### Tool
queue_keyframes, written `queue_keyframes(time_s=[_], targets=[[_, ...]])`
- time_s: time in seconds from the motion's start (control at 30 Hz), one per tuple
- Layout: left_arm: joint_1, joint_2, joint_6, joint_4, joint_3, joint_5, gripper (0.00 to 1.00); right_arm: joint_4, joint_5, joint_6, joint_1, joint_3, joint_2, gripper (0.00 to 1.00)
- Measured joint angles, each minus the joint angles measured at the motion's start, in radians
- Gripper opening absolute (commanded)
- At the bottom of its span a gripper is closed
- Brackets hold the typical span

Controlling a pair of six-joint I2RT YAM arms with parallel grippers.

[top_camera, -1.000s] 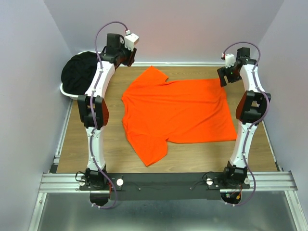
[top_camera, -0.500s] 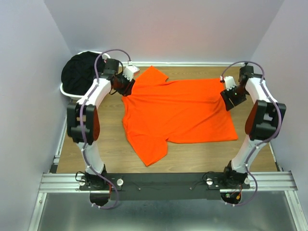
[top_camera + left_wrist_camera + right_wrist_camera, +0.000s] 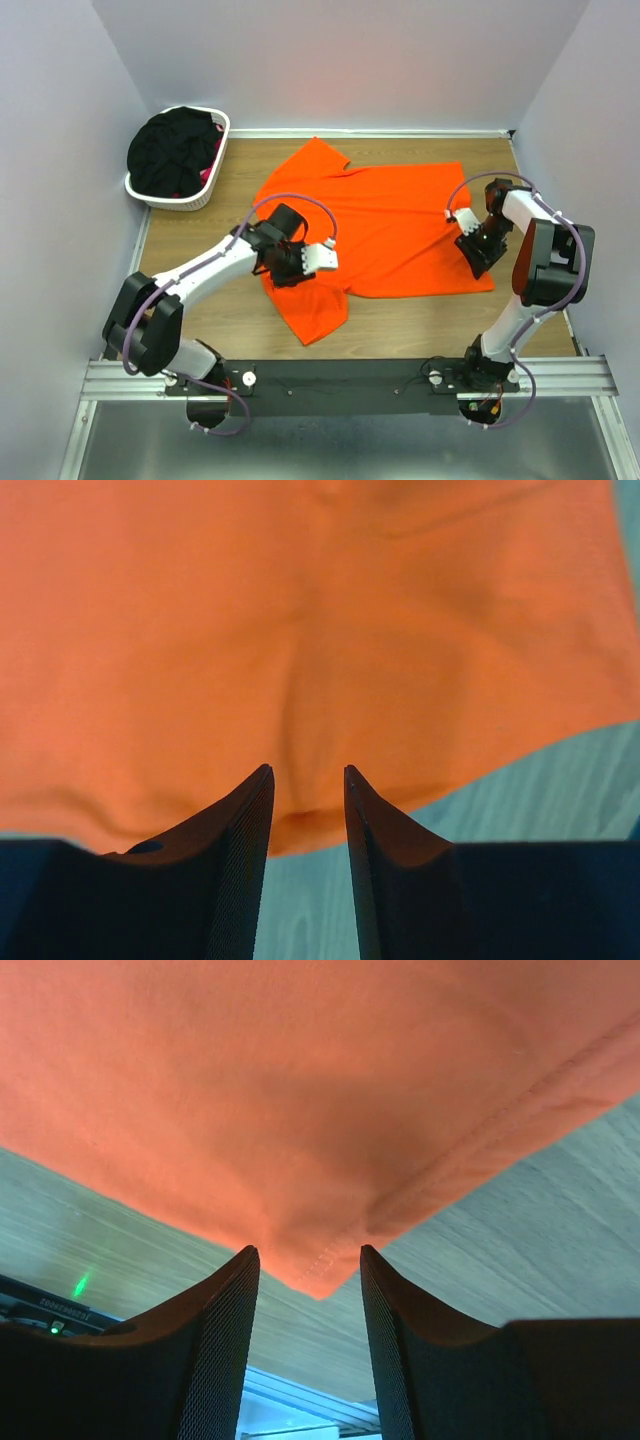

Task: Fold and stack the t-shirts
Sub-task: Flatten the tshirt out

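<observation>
Grasp step for the first fold. Left gripper [image 3: 307, 778] and right gripper [image 3: 308, 1260] are seen half open, nothing pinched yet. Orange t-shirt [image 3: 390, 225] hem lies between each pair of tips. Next: jaws to be closed on cloth, then lifted evenly.

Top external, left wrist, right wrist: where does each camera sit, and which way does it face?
Top external: above and behind the robot, looking down on the table, orange t-shirt, left arm and right arm.
Left wrist: on the left arm, low over the shirt's edge; left pincer at the bottom.
Right wrist: on the right arm, facing a hemmed shirt corner between the right pincer fingers.
Shared: all show orange cloth on wood.
</observation>
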Motion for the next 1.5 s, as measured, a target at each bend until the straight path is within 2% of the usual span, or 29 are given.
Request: queue_keyframes(time_s=[0.3, 0.47, 0.7, 0.8, 1.0, 1.03, 1.13, 1.27, 1.4, 1.5], targets=[[-0.235, 0.002, 0.008, 0.102, -0.080, -0.130, 0.41, 0.043, 0.064, 0.000, 0.002, -0.061, 0.026, 0.50], [-0.378, 0.007, 0.023, 0.140, -0.178, -0.161, 0.40, 0.055, 0.138, -0.001, 0.002, -0.090, 0.020, 0.50], [-0.484, 0.010, 0.032, 0.148, -0.208, -0.168, 0.41, 0.082, 0.236, -0.037, 0.002, -0.178, -0.032, 0.53], [-0.568, -0.002, 0.030, 0.148, -0.217, -0.169, 0.41, 0.089, 0.256, -0.060, 0.002, -0.212, -0.055, 0.55], [-0.689, -0.039, 0.016, 0.106, -0.230, -0.146, 0.42, 0.078, 0.247, -0.096, 0.000, -0.237, -0.086, 0.74], [-0.692, -0.046, 0.016, 0.097, -0.230, -0.143, 0.43, 0.069, 0.238, -0.101, 0.000, -0.233, -0.089, 0.80], [-0.685, -0.081, 0.017, 0.056, -0.214, -0.143, 0.45, -0.006, 0.166, -0.121, -0.005, -0.155, -0.105, 0.86], [-0.605, -0.139, 0.033, -0.033, -0.090, -0.129, 0.45, -0.111, 0.037, -0.142, -0.021, 0.037, -0.130, 0.88], [-0.392, -0.135, 0.057, -0.044, 0.144, -0.084, 0.45, -0.162, -0.089, -0.129, -0.027, 0.254, -0.114, 0.88], [-0.160, -0.050, 0.046, -0.022, 0.369, -0.023, 0.45, -0.188, -0.185, -0.069, -0.029, 0.459, -0.012, 0.86]])
